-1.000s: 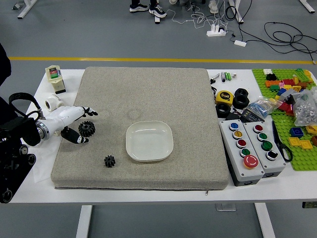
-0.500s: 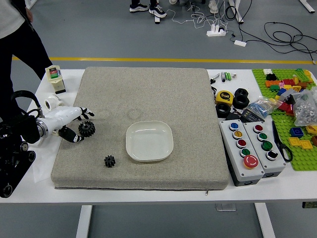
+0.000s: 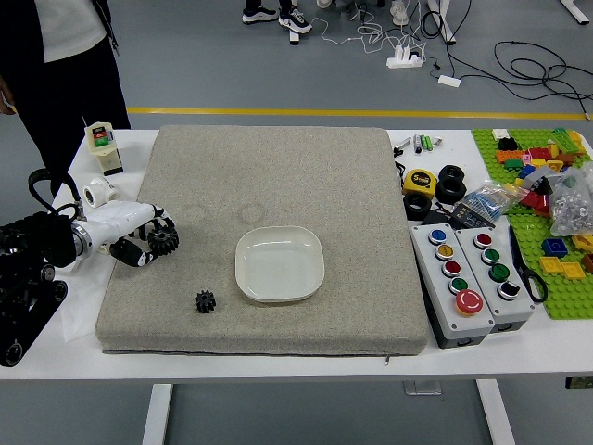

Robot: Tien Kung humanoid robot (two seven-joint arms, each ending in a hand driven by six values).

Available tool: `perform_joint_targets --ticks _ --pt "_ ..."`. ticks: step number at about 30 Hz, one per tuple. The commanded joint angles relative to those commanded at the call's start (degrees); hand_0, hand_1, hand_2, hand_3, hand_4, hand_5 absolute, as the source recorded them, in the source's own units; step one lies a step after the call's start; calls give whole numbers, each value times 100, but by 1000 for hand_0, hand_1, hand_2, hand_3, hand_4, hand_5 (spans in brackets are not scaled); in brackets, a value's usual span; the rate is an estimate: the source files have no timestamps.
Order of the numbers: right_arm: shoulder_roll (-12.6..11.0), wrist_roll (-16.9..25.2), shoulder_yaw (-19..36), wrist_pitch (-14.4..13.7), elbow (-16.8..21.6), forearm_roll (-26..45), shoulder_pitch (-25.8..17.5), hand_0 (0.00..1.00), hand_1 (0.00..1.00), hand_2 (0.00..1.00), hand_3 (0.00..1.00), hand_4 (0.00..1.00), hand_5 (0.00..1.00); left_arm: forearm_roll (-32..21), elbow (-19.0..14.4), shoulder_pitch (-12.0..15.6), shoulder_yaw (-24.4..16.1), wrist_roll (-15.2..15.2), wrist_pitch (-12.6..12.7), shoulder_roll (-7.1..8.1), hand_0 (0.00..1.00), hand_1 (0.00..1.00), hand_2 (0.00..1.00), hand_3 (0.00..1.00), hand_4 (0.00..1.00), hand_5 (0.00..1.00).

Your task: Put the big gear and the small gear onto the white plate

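While the left robot hand (image 3: 148, 238) comes in low over the left edge of the mat (image 3: 278, 176), its fingers are bent in around the big gear (image 3: 164, 239), closed on it at the mat's left side. The small gear (image 3: 206, 301) lies nearer and a little to the right, off the direct line from the big gear to the white plate (image 3: 279, 264), which sits right of both gears.

Close behind the hand, on the bench (image 3: 232, 367), are a white roll (image 3: 99, 192) and, farther off, a pale container (image 3: 104, 148) with a dark base. A person (image 3: 79, 83) in dark clothes over a white top stands beyond the far left corner; one hand (image 3: 6, 100) hangs at the left, well apart from the gears.

Right of the mat, a yellow tape measure (image 3: 420, 183) lies beside black rings (image 3: 451, 184). Nearer stand two button boxes (image 3: 454, 320), with black scissors (image 3: 526, 269) beside the right one. At the far right, toy bricks (image 3: 537, 156) and clear bags (image 3: 573, 199) crowd a green baseplate (image 3: 567, 301).
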Motion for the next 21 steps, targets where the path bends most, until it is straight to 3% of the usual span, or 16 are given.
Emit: perform_joint_targets --ticks 12,21 --pt "7 -5 0 0 0 -37 -15 697 713 784 614 806 620 0 -199 96 -247 42 -46 -42 368 424 467 544 285 2" --pt "6 2 -20 -4 0 -7 -14 696 714 784 614 806 619 0 -683 129 -390 110 -59 -79 368 432 472 543 289 2"
